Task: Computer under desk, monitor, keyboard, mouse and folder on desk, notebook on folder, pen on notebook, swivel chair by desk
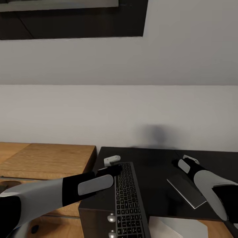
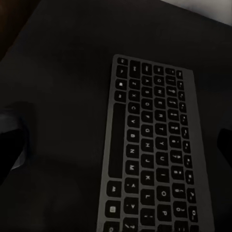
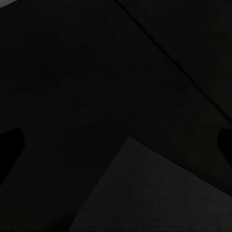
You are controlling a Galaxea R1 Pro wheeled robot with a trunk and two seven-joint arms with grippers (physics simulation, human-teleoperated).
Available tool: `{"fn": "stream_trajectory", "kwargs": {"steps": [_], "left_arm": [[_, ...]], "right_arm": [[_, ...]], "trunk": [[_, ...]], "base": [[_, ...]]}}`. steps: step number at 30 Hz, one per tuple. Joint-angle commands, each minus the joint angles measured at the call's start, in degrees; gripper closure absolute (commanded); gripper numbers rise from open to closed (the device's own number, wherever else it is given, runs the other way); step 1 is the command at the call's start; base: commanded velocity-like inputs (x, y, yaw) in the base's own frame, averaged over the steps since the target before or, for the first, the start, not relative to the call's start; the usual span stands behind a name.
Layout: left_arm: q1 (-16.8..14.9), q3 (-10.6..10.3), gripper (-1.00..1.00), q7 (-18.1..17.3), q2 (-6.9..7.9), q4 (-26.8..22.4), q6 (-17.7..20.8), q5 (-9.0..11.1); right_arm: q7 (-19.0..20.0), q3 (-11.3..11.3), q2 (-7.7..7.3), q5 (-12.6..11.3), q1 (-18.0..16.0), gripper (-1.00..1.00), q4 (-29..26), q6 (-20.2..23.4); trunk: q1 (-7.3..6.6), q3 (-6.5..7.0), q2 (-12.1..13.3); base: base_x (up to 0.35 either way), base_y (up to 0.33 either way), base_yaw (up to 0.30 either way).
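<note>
Flat dark-keyed keyboard point(image 1: 128, 201) on glossy black desk point(image 1: 155, 162); grippers unclear.

Glossy black desk point(image 1: 155, 162), matt dark keyboard point(image 1: 127, 198) keys in silvery frame — beside it, grained wooden chest point(image 1: 46, 158).

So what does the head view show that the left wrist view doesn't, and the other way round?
Head view alone: both arms, the left gripper by the keyboard's far end, the right gripper over the desk near a flat grey panel, the light wooden drawer chest beside the desk, silver drawer knobs and the wall.

Left wrist view alone: the key legends up close and the keyboard's silver-grey frame.

Both: the keyboard lying flat on the black desk.
</note>
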Motion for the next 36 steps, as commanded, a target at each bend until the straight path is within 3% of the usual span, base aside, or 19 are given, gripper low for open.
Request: {"fn": "stream_trajectory", "kwargs": {"steps": [1, 9, 12, 13, 17, 24, 27, 36], "left_arm": [[-0.1, -0.1, -1.0, 0.1, 0.0, -0.1, -0.5, 0.3], [-0.1, -0.1, -1.0, 0.1, 0.06, -0.1, -0.5, 0.4], [-0.1, -0.2, -1.0, 0.1, 0.02, -0.1, -0.5, 0.4], [-0.1, -0.2, -1.0, 0.1, 0.02, -1.1, -0.4, 0.4], [-0.1, -0.2, -1.0, 0.1, 0.1, -2.4, -0.4, 0.4], [-0.1, -0.1, -1.0, 0.1, 0.34, -3.0, -0.4, 0.4], [-0.1, -0.1, -1.0, 0.1, 0.58, -3.7, -0.5, 0.4], [-0.1, 0.0, -1.0, 0.2, 3.44, -9.1, -0.5, 0.3]], "right_arm": [[-0.3, 0.5, -0.02, -0.4, 0.2, -1.0, -0.1, 0.4], [-0.3, 0.2, -0.16, -2.5, 0.7, -1.0, -0.2, 0.4], [-0.3, 0.1, -0.29, -4.8, 0.7, -1.0, -0.2, 0.3], [-0.3, 0.1, -0.73, -7.2, 0.7, -1.0, -0.2, 0.4], [-0.3, 0.1, -1.05, -8.8, 0.7, -1.0, -0.1, 0.4], [-0.3, 0.0, -1.9, -9.5, 0.7, -1.0, -0.1, 0.4], [-0.3, 0.0, -2.41, -9.6, 0.7, -1.0, -0.1, 0.1], [-0.4, 0.3, -2.91, -9.6, 0.8, -1.0, 1.2, -2.3]], "trunk": [[0.23, -0.25, -0.5], [1.98, -1.69, -3.7], [2.64, -2.23, -4.9], [2.86, -2.41, -5.3], [3.74, -3.13, -6.9], [5.28, -4.38, -9.7], [5.28, -4.38, -9.7], [5.28, -4.38, -9.7]], "base": [[0.0, 0.0, 0.0], [0.0, 0.0, 0.0], [0.0, 0.0, 0.0], [0.0, 0.0, 0.0], [0.0, 0.0, 0.0], [0.0, 0.0, 0.0], [0.0, 0.0, 0.0], [0.0, 0.0, 0.0]]}}
